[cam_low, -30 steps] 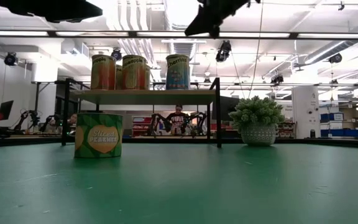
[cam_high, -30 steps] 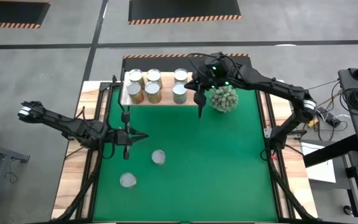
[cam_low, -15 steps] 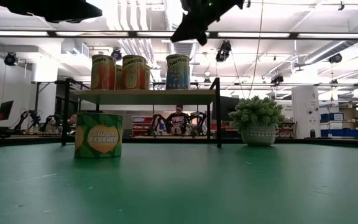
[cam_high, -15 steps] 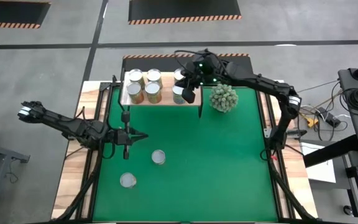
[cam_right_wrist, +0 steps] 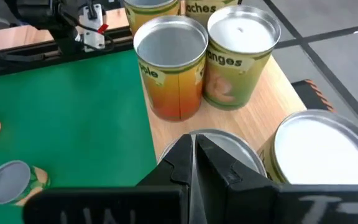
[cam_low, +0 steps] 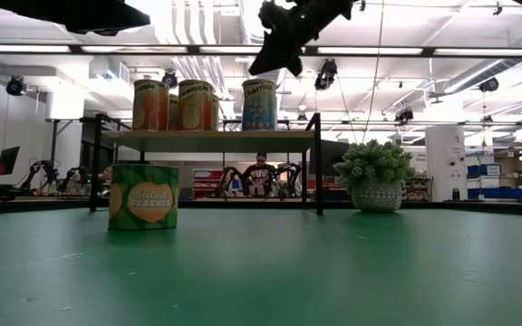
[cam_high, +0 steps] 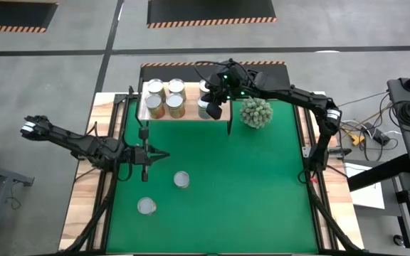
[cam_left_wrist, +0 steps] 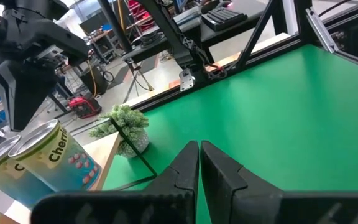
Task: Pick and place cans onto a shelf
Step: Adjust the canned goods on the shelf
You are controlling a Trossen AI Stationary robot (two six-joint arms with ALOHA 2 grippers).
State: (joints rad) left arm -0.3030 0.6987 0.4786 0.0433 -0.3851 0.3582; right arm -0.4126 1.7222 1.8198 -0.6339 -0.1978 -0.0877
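1. The wooden shelf [cam_high: 184, 114] stands at the far edge of the green mat [cam_high: 262, 185]. Six cans stand on the shelf [cam_high: 176, 87]. Two more cans [cam_high: 181, 179] remain on the mat, well in front of the shelf.
2. The right gripper [cam_high: 214, 107] hovers over the shelf's right end, just above the front can there [cam_right_wrist: 213, 146]. Its fingers are pressed together and hold nothing.
3. The left gripper [cam_high: 146, 156] waits above the mat, in front of the shelf's left end. Its fingers are also closed and empty.
4. Risk: the closed right fingers sit very close above that can's lid. A low sideways move could knock it into its neighbours or off the shelf's front edge.
5. Risk: the spiky plant [cam_high: 255, 112] sits just right of the shelf. A careless swing away could brush it.
6. Change: one second ago the right gripper hung by the shelf's right end, near the plant. It has since moved left over the shelf. The cans and left arm are unchanged.
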